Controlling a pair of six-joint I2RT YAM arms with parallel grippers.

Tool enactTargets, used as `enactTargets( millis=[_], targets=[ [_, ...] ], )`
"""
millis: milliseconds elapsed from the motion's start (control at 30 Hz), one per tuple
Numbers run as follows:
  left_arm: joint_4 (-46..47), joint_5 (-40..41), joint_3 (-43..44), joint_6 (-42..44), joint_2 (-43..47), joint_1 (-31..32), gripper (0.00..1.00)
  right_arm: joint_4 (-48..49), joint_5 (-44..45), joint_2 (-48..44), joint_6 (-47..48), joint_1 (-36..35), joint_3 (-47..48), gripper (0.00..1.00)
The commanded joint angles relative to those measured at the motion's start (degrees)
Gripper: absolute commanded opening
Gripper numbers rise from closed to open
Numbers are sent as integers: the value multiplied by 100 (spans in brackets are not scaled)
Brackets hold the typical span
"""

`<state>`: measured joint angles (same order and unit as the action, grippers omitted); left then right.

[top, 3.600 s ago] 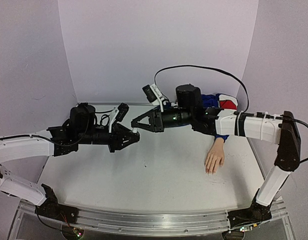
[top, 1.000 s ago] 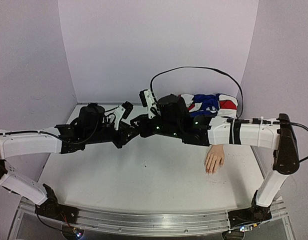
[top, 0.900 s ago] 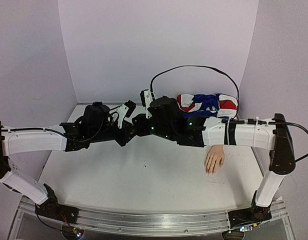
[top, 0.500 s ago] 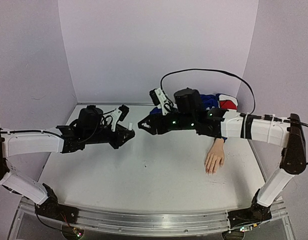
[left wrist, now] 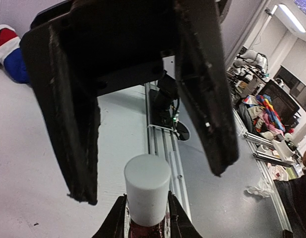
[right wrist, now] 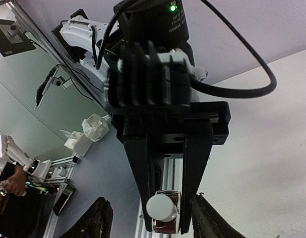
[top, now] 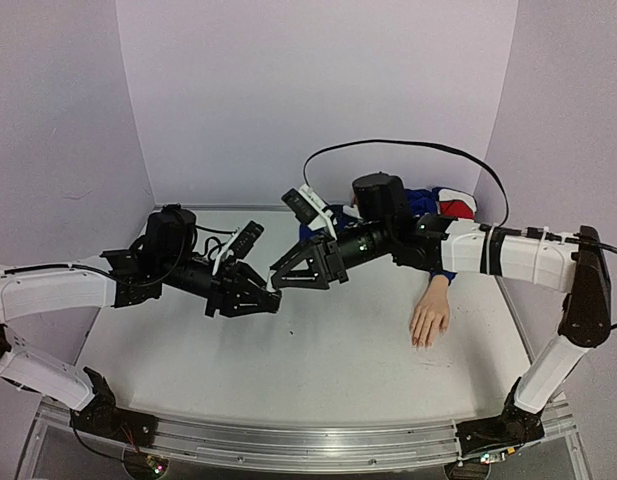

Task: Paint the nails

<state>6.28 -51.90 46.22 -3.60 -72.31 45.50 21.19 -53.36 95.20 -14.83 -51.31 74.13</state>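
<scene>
Top external first: what is the left gripper (top: 266, 299) doing?
– It is pinching a small bottle (left wrist: 146, 231) in the air over the middle of the table (top: 318, 375). The left wrist view is showing its two fingers (left wrist: 119, 225) pressing on the dark red glass just under the white cap (left wrist: 148, 186).
– And the right gripper (top: 278, 280)?
– It is reaching in from the right, facing the left one, with its jaws standing spread. In the left wrist view its dark fingers (left wrist: 68, 124) are hanging either side of the cap with a gap showing on each side, so it is gripping nothing.
– Is the right wrist view agreeing?
– Yes. It is showing the cap and the red glass clamped between the left gripper's fingers, with its own fingertips spread wide at the bottom of the picture.
– Where are the nails (top: 420, 343) lying?
– On the mannequin hand (top: 430, 315), which is resting palm down near the right edge of the table, fingers pointing toward the near edge, well apart from both grippers. The nails are too small to tell whether any polish is on them.
– And behind it?
– A blue sleeve (top: 425, 203) with red and white cloth is bunching up at the far right corner, partly hidden by the right arm.
</scene>
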Motion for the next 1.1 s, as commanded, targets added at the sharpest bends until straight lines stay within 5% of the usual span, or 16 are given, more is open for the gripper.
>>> enactTargets(
  millis=[0, 367, 533, 667, 767, 867, 967, 1067],
  targets=[
    [268, -941, 435, -106, -55, 4, 0, 532, -785, 58, -105, -2, 184, 53],
    [269, -1021, 562, -135, -168, 7, 0, 620, -935, 243, -170, -106, 359, 40],
    [268, -1002, 561, -135, -198, 9, 0, 644, -979, 293, -172, -142, 421, 24],
    [268, -721, 500, -106, -175, 3, 0, 649, -873, 230, -154, -141, 357, 0],
    [269, 137, 381, -79, -25, 3, 0, 643, -640, 165, -169, -150, 258, 0],
    [248, 1985, 178, -31, 157, 3, 0, 632, 143, 73, -269, -158, 92, 0],
    [184, 4152, -2, -75, 338, 4, 0, 471, 1748, -34, -389, -266, -67, 0],
    [140, 5497, -24, -85, 358, 5, 0, 323, 3449, 13, -542, -590, -35, 0]
  ],
)
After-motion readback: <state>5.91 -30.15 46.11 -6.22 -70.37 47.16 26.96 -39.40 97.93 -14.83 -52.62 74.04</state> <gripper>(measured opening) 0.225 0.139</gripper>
